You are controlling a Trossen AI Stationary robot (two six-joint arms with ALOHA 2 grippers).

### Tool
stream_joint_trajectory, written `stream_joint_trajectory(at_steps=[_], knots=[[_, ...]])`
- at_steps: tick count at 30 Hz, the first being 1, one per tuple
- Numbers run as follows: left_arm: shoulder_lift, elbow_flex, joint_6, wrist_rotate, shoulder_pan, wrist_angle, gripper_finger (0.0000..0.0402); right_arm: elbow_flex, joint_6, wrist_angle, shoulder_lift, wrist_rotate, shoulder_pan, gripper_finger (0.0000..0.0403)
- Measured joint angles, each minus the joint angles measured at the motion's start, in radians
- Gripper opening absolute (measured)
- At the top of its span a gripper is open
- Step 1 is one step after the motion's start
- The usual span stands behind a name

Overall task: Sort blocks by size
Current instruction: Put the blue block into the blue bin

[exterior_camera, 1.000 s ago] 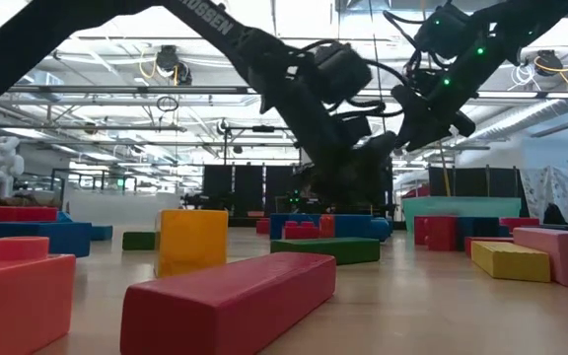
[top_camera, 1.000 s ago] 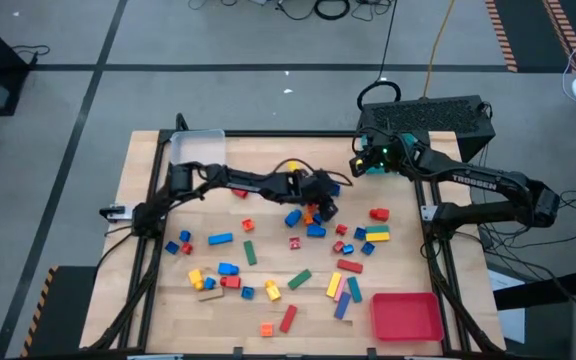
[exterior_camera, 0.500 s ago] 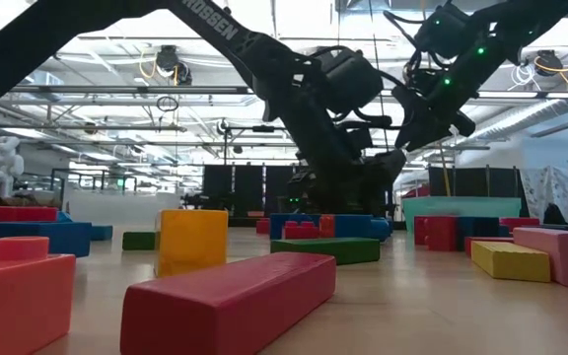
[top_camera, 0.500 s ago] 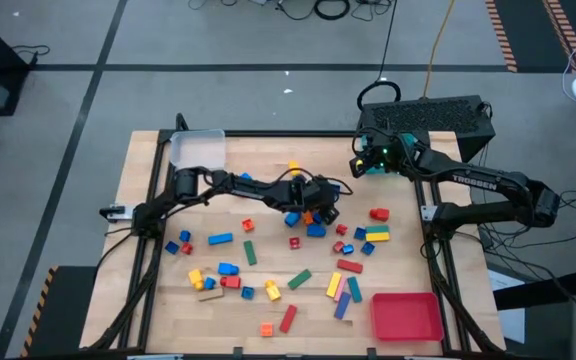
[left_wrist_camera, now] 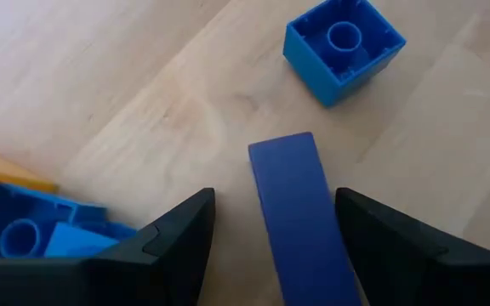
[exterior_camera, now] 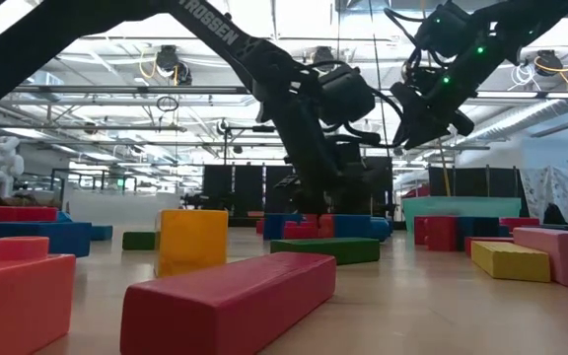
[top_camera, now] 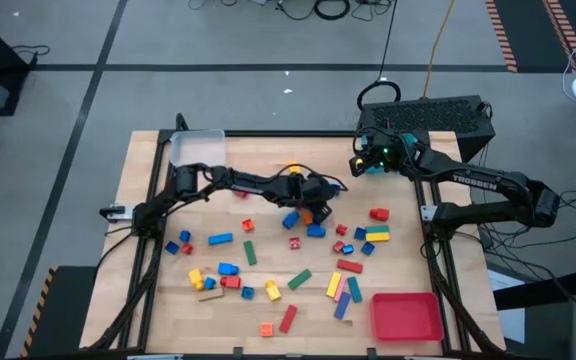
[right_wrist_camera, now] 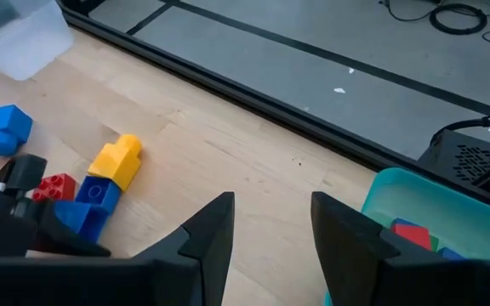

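Blocks of many colours lie loose across the wooden table [top_camera: 148, 230]. My left gripper [left_wrist_camera: 275, 194] is open and low over the table's middle [top_camera: 311, 203]. Its fingers stand on either side of a dark blue long bar [left_wrist_camera: 300, 221] that lies flat on the wood, with a gap showing on the left side only. A blue cube [left_wrist_camera: 343, 47] rests just beyond the bar, hollow side up. Blue and yellow bricks [left_wrist_camera: 24, 234] lie beside one finger. My right gripper [right_wrist_camera: 272, 204] is open with nothing between its fingers, raised at the far right [top_camera: 360, 165] beside a teal tray [right_wrist_camera: 432, 212].
A clear tray [top_camera: 197, 149] stands at the far left corner and a red tray [top_camera: 406, 316] at the near right corner. Blocks crowd the table's middle and near half. The teal tray holds a few blocks. A dark box [top_camera: 438, 120] sits past the far right edge.
My left gripper has sunk toward the table and tipped further downward over the blocks at the middle, its fingers as wide apart as before. No block has moved.
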Motion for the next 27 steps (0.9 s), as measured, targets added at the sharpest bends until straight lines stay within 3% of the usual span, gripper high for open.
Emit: stream_joint_trajectory(at_steps=[7,15,24,27], knots=[[-0.003,0.003,0.167,0.001,0.005,-0.047,0.0221,0.0,-0.002,0.003,0.0,0.0,0.0,0.0141],[-0.006,0.003,0.361,0.045,0.008,-0.084,0.0104,0.0,-0.054,-0.016,0.0,0.0,0.019,0.0141],[-0.026,0.001,0.411,0.223,0.057,-0.142,0.0103,0.0,-0.18,-0.103,0.0,0.005,0.148,0.0141],[-0.054,-0.003,0.435,0.269,0.071,-0.187,0.0103,0.0,-0.181,-0.186,-0.015,0.058,0.19,0.0141]])
